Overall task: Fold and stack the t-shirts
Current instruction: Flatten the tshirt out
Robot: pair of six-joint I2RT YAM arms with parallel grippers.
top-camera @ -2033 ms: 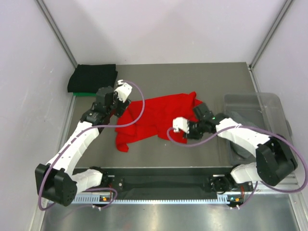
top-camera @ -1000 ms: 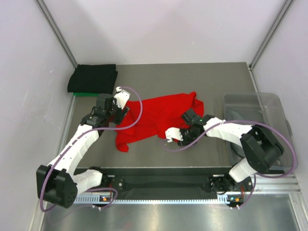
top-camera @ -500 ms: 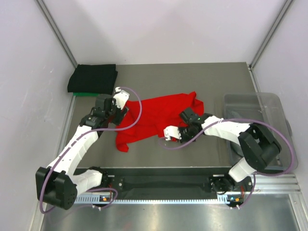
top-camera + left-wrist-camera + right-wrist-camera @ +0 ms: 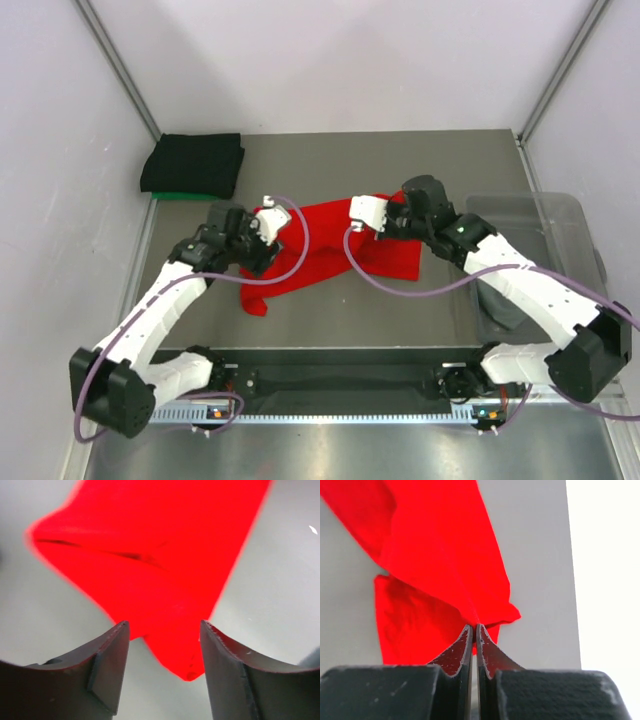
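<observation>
A bright red t-shirt (image 4: 318,248) lies crumpled in the middle of the table. My right gripper (image 4: 387,227) is shut on a fold of its edge (image 4: 474,626) and holds that part lifted, with cloth (image 4: 435,545) hanging away from the jaws. My left gripper (image 4: 262,250) hovers open over the shirt's left side. A pointed corner of red cloth (image 4: 186,666) lies between its fingers (image 4: 107,655) without touching them. A folded black t-shirt (image 4: 192,162) sits on a green one (image 4: 172,196) at the back left. A grey one (image 4: 503,303) lies in the bin.
A clear plastic bin (image 4: 560,215) stands at the right edge of the table. Purple cables (image 4: 352,262) loop from both wrists across the red cloth. Metal frame posts and white walls close in the back and sides.
My right gripper has shut on the red shirt's near edge and carried it up and back. My left gripper has shifted right over the shirt's left corner, jaws narrowing slightly.
</observation>
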